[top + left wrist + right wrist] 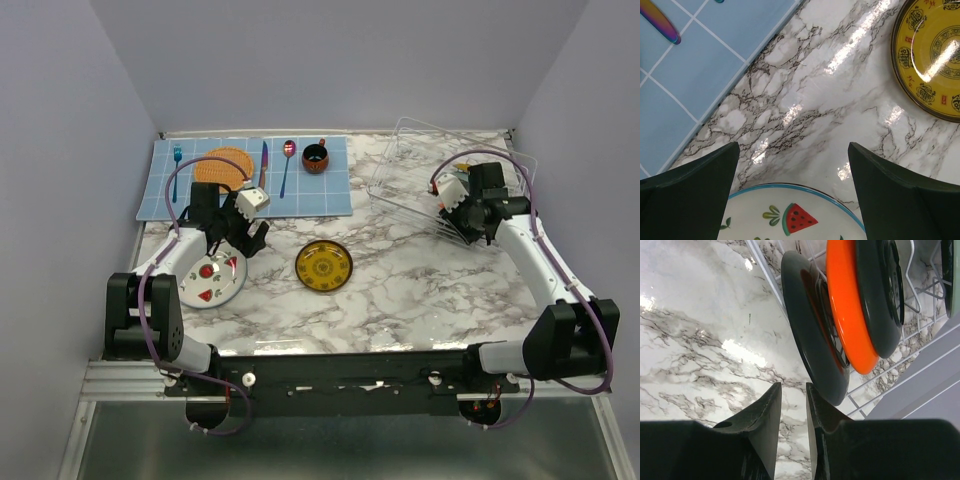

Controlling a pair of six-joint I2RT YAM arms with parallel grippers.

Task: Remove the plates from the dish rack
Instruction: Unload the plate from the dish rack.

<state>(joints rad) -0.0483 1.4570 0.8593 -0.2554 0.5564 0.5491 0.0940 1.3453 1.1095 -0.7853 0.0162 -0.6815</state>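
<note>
Risk, main: right gripper [792,387], bottom centre of its wrist view, has its fingers parted by only a narrow slot. Bare marble shows through it and nothing is held. The lower rim of the black plate [812,340] sits just beside the right-hand fingertip, not between the two. Judgement: with the slot that narrow, an advance would likely butt a fingertip against the rim rather than straddle it. That would push the plate into the orange plate [850,305] behind it, or shove the dish rack [410,160] across the table [420,300]. The glaze looks slick and the rim rounded, so a shallow pinch could slip. A plate lifted at an angle could catch on the wire dividers and drag the rack up with it. Lesser risk: left gripper [792,145] hangs fully spread and empty over the watermelon plate [795,215]; a low sweep would clip its edge. Appearance: black plate glossy, thick-rimmed, standing on edge and leaning, upper centre of the right wrist view. Orange plate bright, uniform, close behind it; a second dark plate [882,295] behind that. All three stand in the white wire rack at upper right of the overhead view. Two plates lie flat on the marble: watermelon plate lower left, yellow plate [323,266] at centre, dark-rimmed with a ring pattern. Whether the black and orange plates touch, cannot tell.
</note>
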